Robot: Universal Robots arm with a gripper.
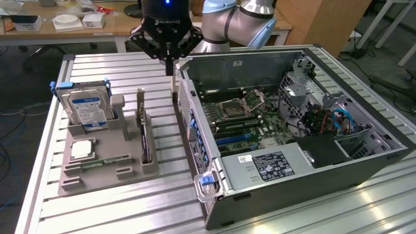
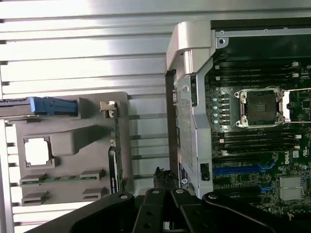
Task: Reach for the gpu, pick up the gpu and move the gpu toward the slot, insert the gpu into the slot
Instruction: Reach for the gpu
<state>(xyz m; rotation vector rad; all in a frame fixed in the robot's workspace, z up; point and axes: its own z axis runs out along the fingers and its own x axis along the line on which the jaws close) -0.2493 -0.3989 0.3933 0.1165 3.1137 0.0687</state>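
between the grey tray (image 1: pixel 107 146) and the open pc case (image 1: pixel 247 66), your claw (image 1: pixel 170 68) hangs over the bare worktop (image 1: pixel 117 214), pointing straight down. its fingers are drawn together to a narrow point w/ nothing between them that i can make out, so i take it as carrying nothing.

the gpu (image 1: pixel 145 144) isn't picked up yet. it stands on edge in its groove on the side of the tray nearest the case, pale bracket at the far end. the hard drive (image 1: pixel 87 109) stands upright on the exterior view's left of it, well apart from the claw.

step in hand, imo: the reach, early part. the claw is near the gpu's bracket end but above it and off to the exterior view's right, not touching. the slot (image 1: pixel 233 140), prob the blue one on the motherboard inside the case, has no card in it.

what the grasp calls for:
- fingers spread enough to straddle the thin card
- claw centred over the card's top edge, pads flat to both faces
- a straight descent

the card is thin and tall in a snug groove, so any sideways offset or twist likely jams or tips it.
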